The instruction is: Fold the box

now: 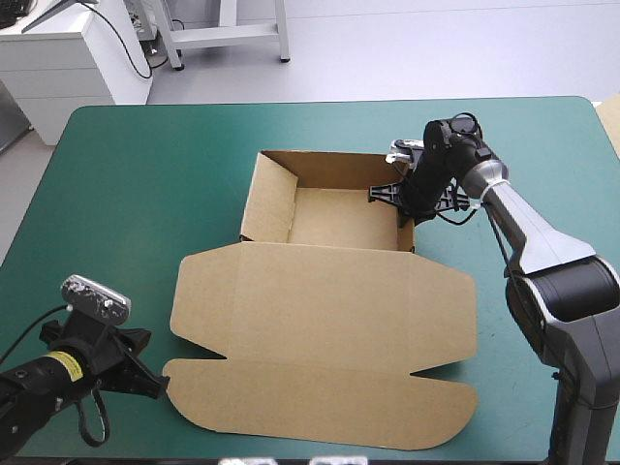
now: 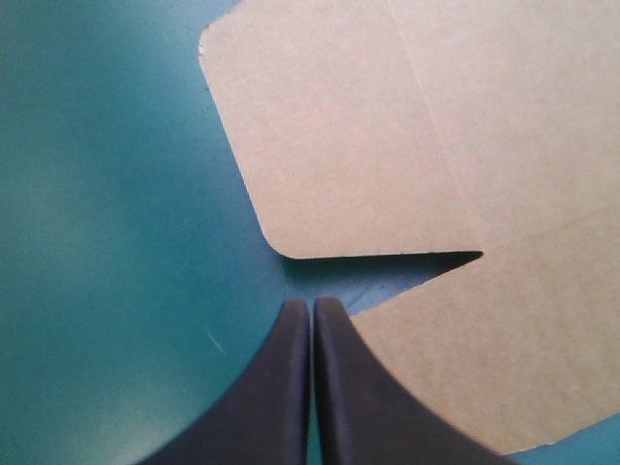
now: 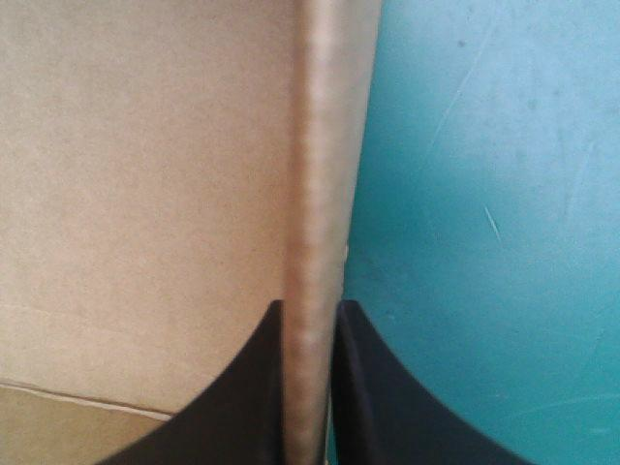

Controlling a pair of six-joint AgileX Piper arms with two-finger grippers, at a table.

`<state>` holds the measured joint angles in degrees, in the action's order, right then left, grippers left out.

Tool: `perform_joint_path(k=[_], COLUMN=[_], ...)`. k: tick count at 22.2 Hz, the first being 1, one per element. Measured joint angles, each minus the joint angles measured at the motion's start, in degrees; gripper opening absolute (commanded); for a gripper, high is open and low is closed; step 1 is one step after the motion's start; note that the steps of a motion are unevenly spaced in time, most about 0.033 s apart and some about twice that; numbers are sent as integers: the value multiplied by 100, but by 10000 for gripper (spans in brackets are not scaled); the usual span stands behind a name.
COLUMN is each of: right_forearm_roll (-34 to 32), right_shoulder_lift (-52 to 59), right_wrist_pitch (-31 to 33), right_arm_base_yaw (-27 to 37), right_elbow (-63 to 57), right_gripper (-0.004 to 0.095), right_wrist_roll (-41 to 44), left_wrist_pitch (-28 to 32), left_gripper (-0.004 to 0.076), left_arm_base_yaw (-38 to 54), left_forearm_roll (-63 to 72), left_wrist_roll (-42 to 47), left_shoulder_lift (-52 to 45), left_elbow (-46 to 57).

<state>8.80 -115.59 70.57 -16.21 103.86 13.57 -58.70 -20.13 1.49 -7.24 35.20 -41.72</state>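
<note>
Right wrist view: the right gripper (image 3: pixel 310 308) is pinching the box (image 3: pixel 145 194) by its side wall; it should be pushing slowly and straight. The left gripper (image 2: pixel 312 303) is sitting shut, empty.

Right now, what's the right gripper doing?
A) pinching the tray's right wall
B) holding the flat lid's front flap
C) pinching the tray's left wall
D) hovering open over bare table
A: in the right wrist view the right gripper is all but shut on the upright right wall of the box, and the high view shows it at that same wall.
</note>
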Motion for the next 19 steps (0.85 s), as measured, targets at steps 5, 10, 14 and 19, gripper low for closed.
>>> perform_joint_path(k=[5,10,14,19], right_forearm_roll=[50,-978,-1810,-2528], right_shoulder_lift=[-15,520,953,1022], right_wrist_pitch=[37,32,64,106], right_arm_base_yaw=[126,1023,1846,2839], right_elbow=[131,969,1151,1157], right_gripper=[-21,-21,-21,-21], right_wrist_roll=[-533,-945,-981,-986], left_wrist_pitch=[389,410,410,410], left_gripper=[-8,-8,-8,-8], left_arm_base_yaw=[0,0,0,0], left_forearm_roll=[-40,-339,-338,-338], left_wrist_roll=[0,0,0,0], left_shoulder_lift=[-629,-931,-936,-936], left_elbow=[818,867,872,872])
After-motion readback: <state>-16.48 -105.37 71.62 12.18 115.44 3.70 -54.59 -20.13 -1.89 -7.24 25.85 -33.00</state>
